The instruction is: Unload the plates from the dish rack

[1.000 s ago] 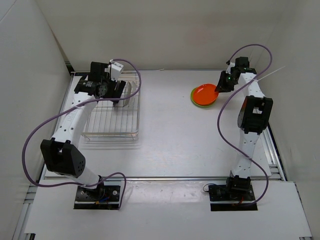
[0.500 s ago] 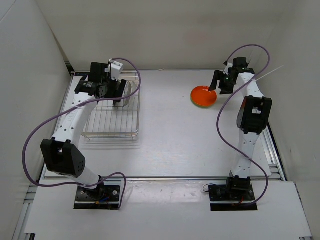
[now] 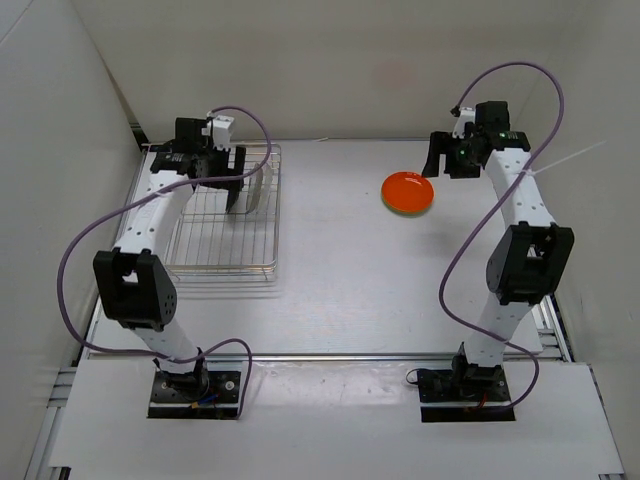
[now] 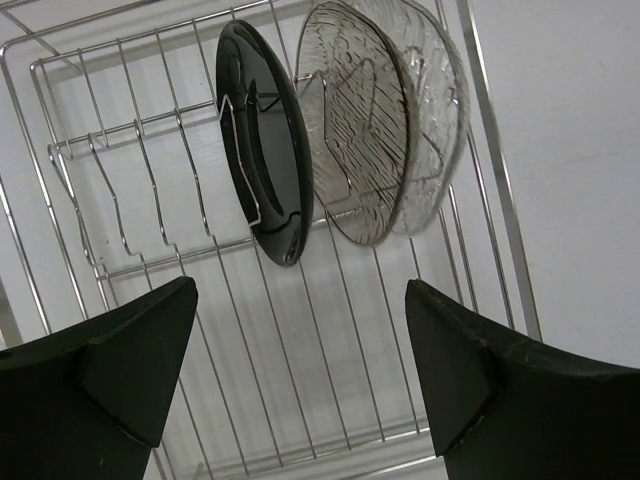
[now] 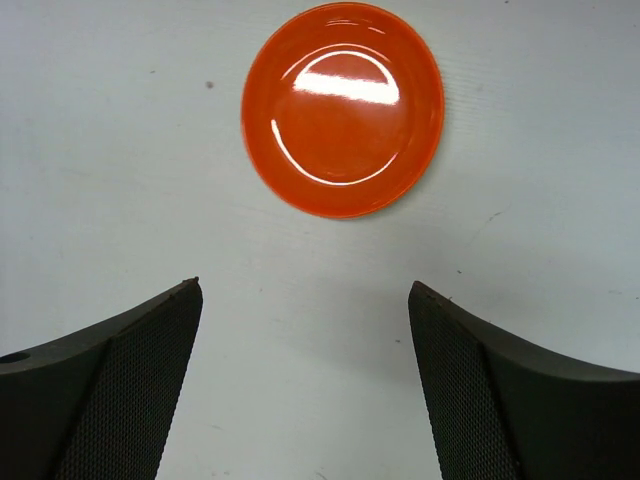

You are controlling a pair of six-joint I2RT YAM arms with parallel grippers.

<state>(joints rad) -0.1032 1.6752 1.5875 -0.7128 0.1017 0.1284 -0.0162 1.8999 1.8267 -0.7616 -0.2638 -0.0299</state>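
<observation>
The glossy black round plate point(image 4: 262, 160) and the clear glass round plate point(image 4: 370, 130) are standing on edge, side by side, in the prongs of the silver wire dish rack point(image 4: 330, 390). Both are sitting ahead of the left jaws, beyond the tips. Those jaws are gaping wide and gripping nothing. The orange round plate point(image 5: 342, 108) is lying flat on a green plate on the white bench point(image 5: 120, 150), well apart from the rack. It is ahead of the right jaws, which are likewise spread wide and holding nothing.
</observation>
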